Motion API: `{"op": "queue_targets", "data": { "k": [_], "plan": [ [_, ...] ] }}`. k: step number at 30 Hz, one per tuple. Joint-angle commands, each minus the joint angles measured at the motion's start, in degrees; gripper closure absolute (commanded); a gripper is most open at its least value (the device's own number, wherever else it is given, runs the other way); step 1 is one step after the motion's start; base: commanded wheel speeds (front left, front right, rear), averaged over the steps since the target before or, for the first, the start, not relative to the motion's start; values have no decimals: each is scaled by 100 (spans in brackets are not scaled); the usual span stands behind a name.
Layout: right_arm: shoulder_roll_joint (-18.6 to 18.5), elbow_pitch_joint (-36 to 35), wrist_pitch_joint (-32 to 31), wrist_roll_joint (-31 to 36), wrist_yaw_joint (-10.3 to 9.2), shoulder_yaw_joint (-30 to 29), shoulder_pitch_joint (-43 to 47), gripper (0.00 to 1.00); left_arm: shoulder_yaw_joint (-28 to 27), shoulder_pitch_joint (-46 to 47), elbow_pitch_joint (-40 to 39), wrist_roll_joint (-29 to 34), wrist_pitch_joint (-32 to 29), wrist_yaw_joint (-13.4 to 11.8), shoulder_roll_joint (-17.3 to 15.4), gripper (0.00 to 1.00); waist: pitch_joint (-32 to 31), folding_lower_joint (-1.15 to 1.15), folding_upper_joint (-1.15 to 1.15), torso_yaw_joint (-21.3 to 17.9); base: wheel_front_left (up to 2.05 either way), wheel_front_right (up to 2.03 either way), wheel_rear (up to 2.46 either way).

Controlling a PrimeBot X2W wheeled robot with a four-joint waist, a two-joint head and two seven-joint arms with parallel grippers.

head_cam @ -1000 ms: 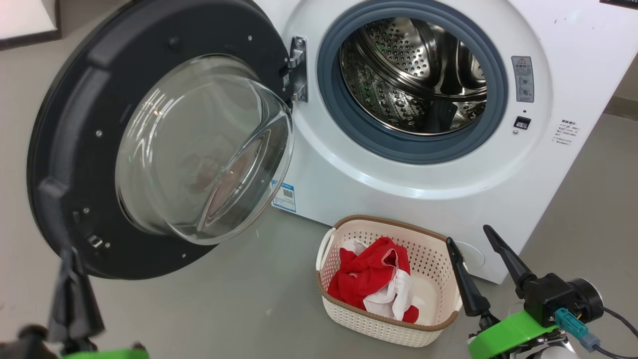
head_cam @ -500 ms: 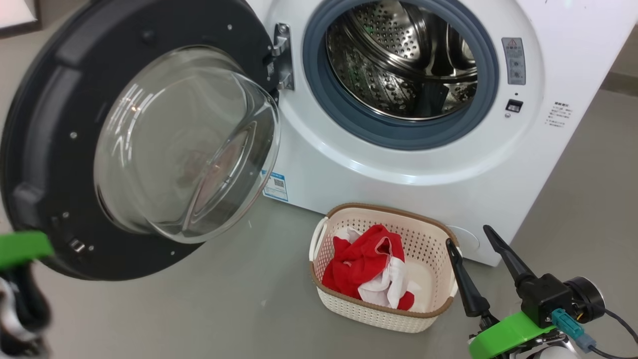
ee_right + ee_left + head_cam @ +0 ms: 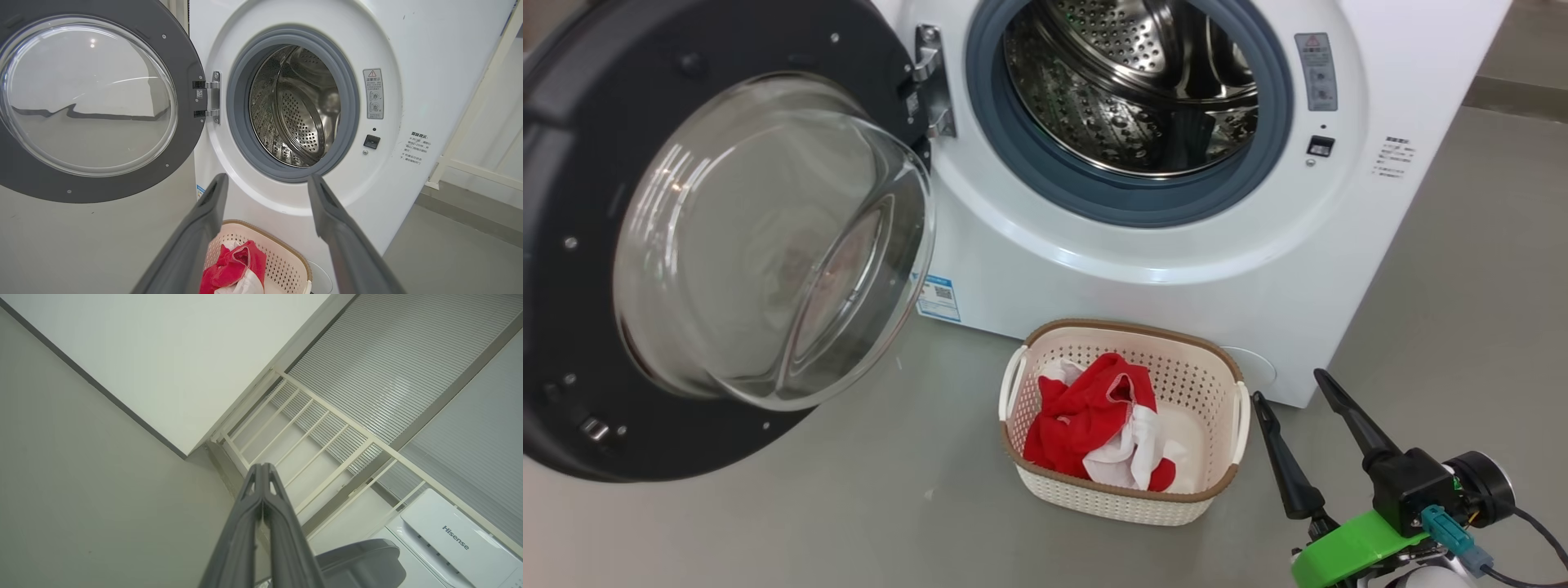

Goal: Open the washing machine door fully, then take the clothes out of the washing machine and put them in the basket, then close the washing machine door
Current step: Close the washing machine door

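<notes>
I see the door (image 3: pixel 768 237) standing open, clothes (image 3: pixel 1086 420) in the basket (image 3: pixel 1111 505); my right hand (image 3: pixel 1289 385) gapes empty, left hand (image 3: pixel 261 473) pinched shut, empty.

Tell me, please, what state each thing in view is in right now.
Door: swung wide open.
Washing machine: looks empty inside.
Basket: upright on the floor.
Clothes: heaped inside the basket.
Left gripper: shut, holding nothing.
Right gripper: open, holding nothing.
</notes>
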State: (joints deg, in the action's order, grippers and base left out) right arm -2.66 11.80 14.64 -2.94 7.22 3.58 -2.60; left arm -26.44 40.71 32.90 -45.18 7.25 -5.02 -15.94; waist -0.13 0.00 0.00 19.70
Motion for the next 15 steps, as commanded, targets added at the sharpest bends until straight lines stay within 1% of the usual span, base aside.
{"op": "queue_targets", "data": {
  "k": [1,6,10,11,12,15],
  "plan": [
    [-21,-118,34,39,26,128,-249,0,-166,273,142,-95,-160,7,-445,100,-9,0,0,-62,0,0,0],
    [-21,-160,-6,66,26,156,-232,0,-295,586,1001,-482,-1037,-54,-758,100,-9,0,0,-163,0,0,0],
    [-21,-196,-36,101,26,178,-242,0,-374,718,1469,-727,-1688,-12,-1045,100,36,0,0,-232,0,0,0],
    [-21,-204,-43,105,26,187,-245,0,-413,741,1559,-790,-1810,-1,-1115,100,44,0,0,-249,0,0,0],
    [-21,-204,-43,105,26,187,-245,0,-413,741,1559,-790,-1810,-1,-1115,100,44,0,0,-249,0,0,0],
    [-21,-214,-73,129,26,209,-247,0,-491,797,1776,-998,-2220,131,-1248,100,67,0,0,-281,0,0,0]
  ]
}}
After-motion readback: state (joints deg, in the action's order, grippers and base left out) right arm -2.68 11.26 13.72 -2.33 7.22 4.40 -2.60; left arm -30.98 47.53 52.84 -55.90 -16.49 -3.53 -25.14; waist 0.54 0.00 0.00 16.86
